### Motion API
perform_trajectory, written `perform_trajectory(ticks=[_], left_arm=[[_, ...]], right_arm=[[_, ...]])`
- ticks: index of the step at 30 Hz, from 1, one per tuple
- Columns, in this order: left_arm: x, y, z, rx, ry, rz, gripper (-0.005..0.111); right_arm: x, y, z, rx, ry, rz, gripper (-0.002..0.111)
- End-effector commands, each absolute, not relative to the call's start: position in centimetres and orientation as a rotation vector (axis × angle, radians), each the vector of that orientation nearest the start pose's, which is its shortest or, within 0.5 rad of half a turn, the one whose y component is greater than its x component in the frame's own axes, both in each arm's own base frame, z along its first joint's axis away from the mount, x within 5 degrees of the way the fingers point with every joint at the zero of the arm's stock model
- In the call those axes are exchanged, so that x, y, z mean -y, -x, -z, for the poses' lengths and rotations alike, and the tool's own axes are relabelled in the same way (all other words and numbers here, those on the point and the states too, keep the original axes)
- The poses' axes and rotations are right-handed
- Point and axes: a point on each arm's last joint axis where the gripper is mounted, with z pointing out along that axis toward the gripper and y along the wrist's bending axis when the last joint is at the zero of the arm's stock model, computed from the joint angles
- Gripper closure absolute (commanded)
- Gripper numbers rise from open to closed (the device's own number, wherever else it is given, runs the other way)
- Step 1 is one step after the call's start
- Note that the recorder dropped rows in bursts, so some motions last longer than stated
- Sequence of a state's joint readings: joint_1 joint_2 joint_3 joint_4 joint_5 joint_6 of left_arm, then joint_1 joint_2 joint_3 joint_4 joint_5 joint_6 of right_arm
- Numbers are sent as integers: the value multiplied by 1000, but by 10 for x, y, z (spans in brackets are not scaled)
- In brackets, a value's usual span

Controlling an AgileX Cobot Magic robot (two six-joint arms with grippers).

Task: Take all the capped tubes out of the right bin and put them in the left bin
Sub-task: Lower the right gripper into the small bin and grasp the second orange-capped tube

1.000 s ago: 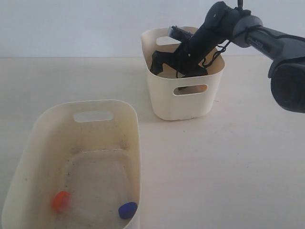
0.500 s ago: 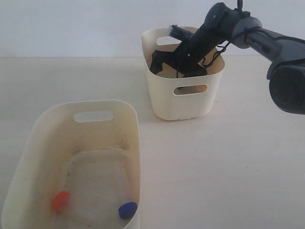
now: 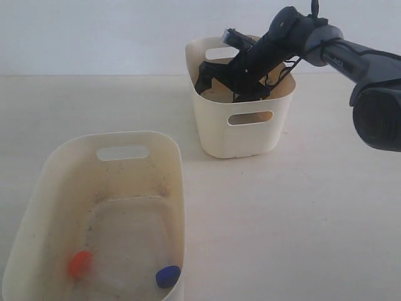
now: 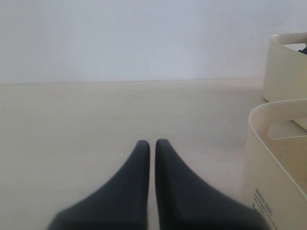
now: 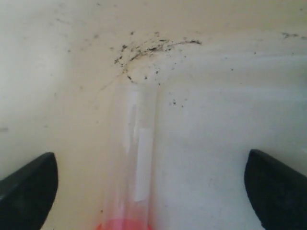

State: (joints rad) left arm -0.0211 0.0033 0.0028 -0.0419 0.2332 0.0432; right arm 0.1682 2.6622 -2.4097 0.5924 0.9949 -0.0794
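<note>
So the right arm (image 3: 269, 50) is reaching down into the right bin (image 3: 241, 135) from above. The right tool (image 5: 153, 187) is down inside it, released, with its two fingertips (image 5: 26, 184) spread wide apart. On the floor of the right bin, between those fingertips and touching neither, lies one clear tube (image 5: 136, 153). Its orange-red cap end points toward the wrist camera, and its far end sits near a scatter of dark specks where the floor meets the wall.

The left bin (image 3: 37, 207) stands on the worktop (image 3: 301, 207), well apart from the right bin, closer to the exterior camera and off to the left side. Two more tubes lie on its floor, at the end farthest from the right bin. I can mostly only make out the caps, one orange-red cap (image 3: 80, 264) and one dark blue cap (image 3: 167, 276), sitting apart from each other.

The left tool (image 4: 152, 148) is clenched on nothing, with just a sliver of a gap. It hangs over bare worktop on the far side of the left bin from the right bin.
</note>
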Motion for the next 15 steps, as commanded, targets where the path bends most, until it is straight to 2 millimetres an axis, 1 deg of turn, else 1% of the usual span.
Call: perform_trajectory(ticks=[1, 4, 7, 13, 15], left_arm=[[2, -55, -192, -1715, -20, 26, 102], [2, -55, -192, -1715, -20, 26, 102], [2, -55, -192, -1715, -20, 26, 102], [2, -55, -192, -1715, -20, 26, 102], [2, -55, -192, -1715, -20, 26, 102]], right_arm=[[-138, -534, -102, -2785, 104, -715, 4], [-144, -529, -97, -2827, 218, -552, 4], [-150, -527, -96, -2838, 261, -474, 4], [-149, -526, -95, -2858, 229, -450, 5], [-149, -526, -95, -2865, 232, -446, 9]])
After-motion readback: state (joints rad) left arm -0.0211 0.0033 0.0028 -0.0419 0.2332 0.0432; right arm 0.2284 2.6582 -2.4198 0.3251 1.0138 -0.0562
